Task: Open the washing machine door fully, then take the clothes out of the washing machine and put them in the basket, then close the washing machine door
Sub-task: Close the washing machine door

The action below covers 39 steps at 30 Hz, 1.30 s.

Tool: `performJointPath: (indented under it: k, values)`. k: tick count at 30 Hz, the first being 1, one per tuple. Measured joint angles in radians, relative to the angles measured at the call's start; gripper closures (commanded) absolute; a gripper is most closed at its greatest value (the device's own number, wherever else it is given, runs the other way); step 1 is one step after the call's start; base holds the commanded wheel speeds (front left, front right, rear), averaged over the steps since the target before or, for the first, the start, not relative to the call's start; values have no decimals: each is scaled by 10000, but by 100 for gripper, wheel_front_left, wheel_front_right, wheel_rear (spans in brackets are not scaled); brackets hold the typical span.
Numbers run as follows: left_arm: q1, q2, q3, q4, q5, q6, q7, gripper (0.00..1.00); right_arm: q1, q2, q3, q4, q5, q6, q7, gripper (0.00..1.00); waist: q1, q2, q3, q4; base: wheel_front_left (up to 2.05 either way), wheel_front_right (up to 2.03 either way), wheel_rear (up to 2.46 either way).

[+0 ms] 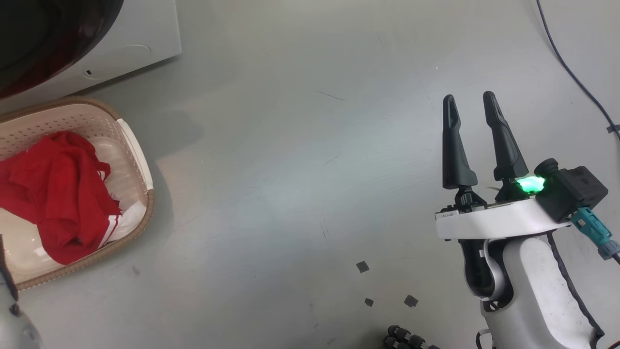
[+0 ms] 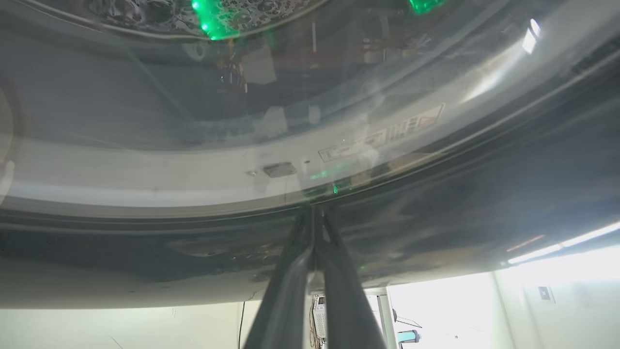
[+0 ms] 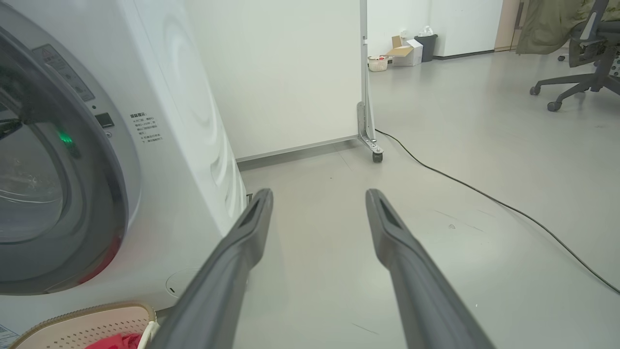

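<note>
The red clothes [image 1: 58, 189] lie bunched in the cream basket [image 1: 140, 160] on the floor at the left; a scrap of the clothes [image 3: 116, 341] and the basket rim [image 3: 72, 315] also show in the right wrist view. Behind the basket stands the white washing machine [image 1: 135, 39], its side [image 3: 184, 121] facing my right arm. The washing machine door [image 3: 97, 203] lies close against the front; I cannot tell if it is latched. My left gripper [image 2: 314, 213] is shut, tips against the door's glossy black rim [image 2: 436, 194]. My right gripper [image 1: 469, 97] hovers open over bare floor, nothing between its fingers [image 3: 242, 242].
A black cable [image 3: 484, 194] snakes across the grey floor to a wheeled partition panel [image 3: 365, 97] beside the washer. An office chair [image 3: 581, 63] stands far right. Small dark scraps [image 1: 362, 266] lie on the floor near my right arm.
</note>
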Motion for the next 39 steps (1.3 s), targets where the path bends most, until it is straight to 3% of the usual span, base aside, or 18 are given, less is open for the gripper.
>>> performJointPath:
  k: [9, 16, 26, 39]
  values:
    - [231, -564, -224, 249, -334, -803, 314, 100, 1, 0, -128, 125, -301, -54, 0, 0, 0, 0, -220, 349, 0, 0, 0]
    - [1129, -1076, -84, 148, -915, -1147, 372, 100, 29, -2, -226, 305, -757, 84, 0, 0, 0, 0, -458, 799, 0, 0, 0]
    - [2621, -1743, 46, -694, -1432, -1235, 399, 100, 123, -8, -297, 537, -1262, 295, 0, 0, 0, 0, -786, 1730, 0, 0, 0]
    - [5196, -2013, 236, -2815, -2027, -1235, 35, 100, 360, -15, -395, 834, -1569, 397, 2, 0, 0, 0, -1480, 2877, 0, 0, 0]
